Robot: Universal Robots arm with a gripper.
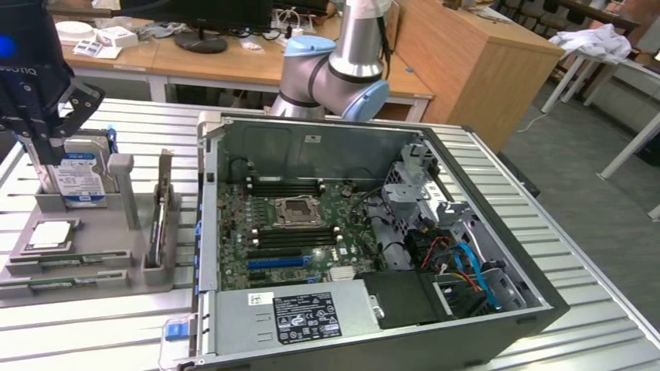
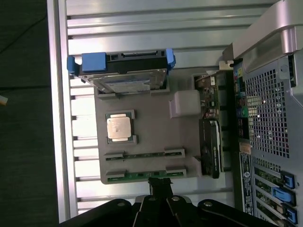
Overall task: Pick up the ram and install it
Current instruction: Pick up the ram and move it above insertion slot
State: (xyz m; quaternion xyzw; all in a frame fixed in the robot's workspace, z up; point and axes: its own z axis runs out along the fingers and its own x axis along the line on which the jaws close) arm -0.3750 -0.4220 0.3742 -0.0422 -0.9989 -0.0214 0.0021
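Ribbed silver metal tabletop carries a grey moulded parts tray. Just beside the tray, an open black computer tower lies on its side with its green motherboard exposed.

Two thin green circuit-board sticks lie flat in slots at the tray edge farthest from the silver blue-labelled hard drive. The ram sits in the outermost slot, and a second green stick lies just beside it. The square silver processor chip rests on the tray between the sticks and the drive.

The black robot gripper hangs above the tray, over the edge where the ram lies. Its fingers are closed together with nothing between them, and it is clear of the ram.

By my judgement the pick has not been made. The long black memory slots on the motherboard look unfilled, so both lifting and installing remain.
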